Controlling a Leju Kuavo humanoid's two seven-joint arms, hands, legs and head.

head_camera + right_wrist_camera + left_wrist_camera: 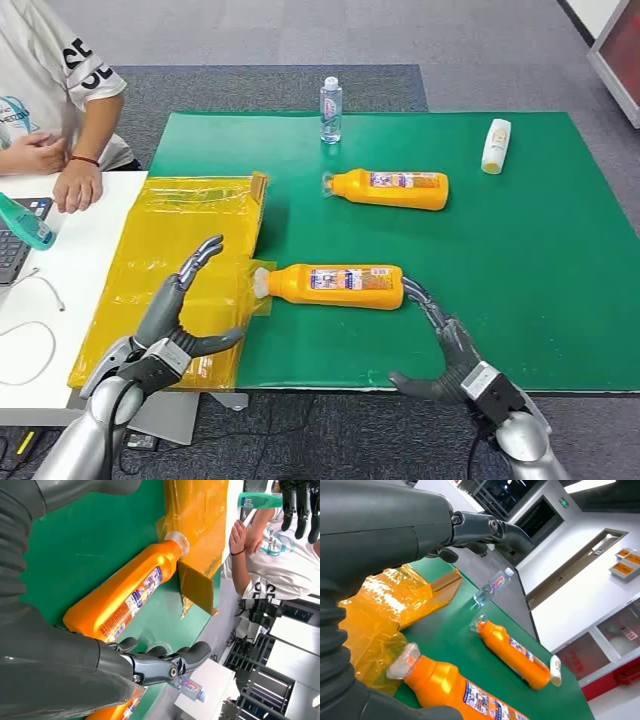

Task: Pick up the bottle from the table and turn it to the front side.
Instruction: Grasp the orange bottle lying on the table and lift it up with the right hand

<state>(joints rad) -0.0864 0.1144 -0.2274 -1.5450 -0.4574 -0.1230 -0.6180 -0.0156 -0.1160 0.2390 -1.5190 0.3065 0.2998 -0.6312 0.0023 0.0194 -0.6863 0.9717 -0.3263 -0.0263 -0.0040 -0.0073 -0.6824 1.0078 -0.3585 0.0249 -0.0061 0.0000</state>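
- Now I'm reaching: my right hand (445, 345), fingers spread wide, touches the near bottle's (336, 286) base.
- Next, I must close around it; my left hand (177, 315) waits open, just beside its cap.

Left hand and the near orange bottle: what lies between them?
In the head view, yellow plastic sheet lies between the left hand and the near orange bottle.

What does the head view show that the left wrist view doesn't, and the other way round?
Head view alone: a person's hands on the white table, a laptop corner, and the right hand touching the near orange bottle's base. Left wrist view alone: room walls with a doorway. Both: two orange bottles, the water bottle, white bottle, yellow plastic sheet, green mat, left hand.
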